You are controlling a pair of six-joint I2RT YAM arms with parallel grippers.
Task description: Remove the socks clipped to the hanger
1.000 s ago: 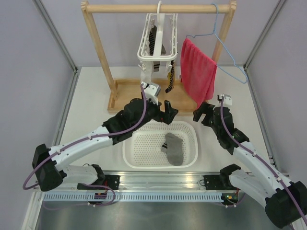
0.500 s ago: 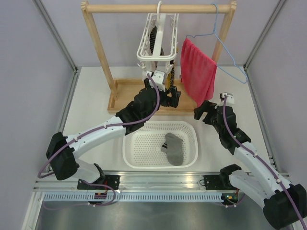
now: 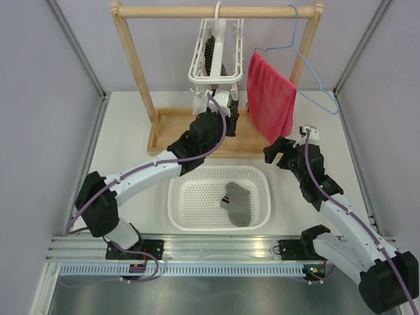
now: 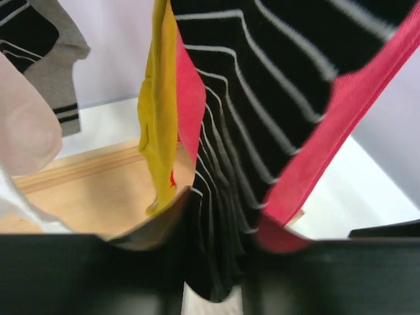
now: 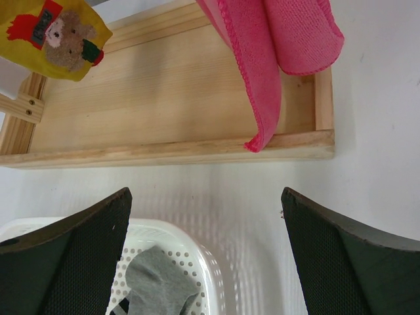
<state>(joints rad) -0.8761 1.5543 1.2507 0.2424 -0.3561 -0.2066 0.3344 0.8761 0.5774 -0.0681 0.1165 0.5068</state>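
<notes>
The white hanger [image 3: 216, 56] hangs by its hook from the wooden rail. My left gripper [image 3: 226, 110] is raised just under its clips. In the left wrist view the gripper [image 4: 216, 230] is shut on the bunched lower end of a black-and-white striped sock [image 4: 262, 98]. Left of that sock dangle a mustard yellow sock [image 4: 157, 111], a grey sock with dark cuff stripes [image 4: 56, 72] and a white sock [image 4: 23, 131]. My right gripper [image 3: 283, 151] stands open over the table right of the basket, with nothing between its fingers [image 5: 65, 256].
A white perforated basket [image 3: 262, 197] near the arm bases holds one grey sock [image 3: 237, 203]. A red towel [image 3: 269, 105] hangs on a blue wire hanger [image 3: 308, 59] right of the socks. The wooden rack's base tray [image 5: 177, 98] lies beneath.
My left arm has moved across from just behind the basket to the hanger, and its jaws have gone from open to shut on the striped sock. The right arm has barely moved.
</notes>
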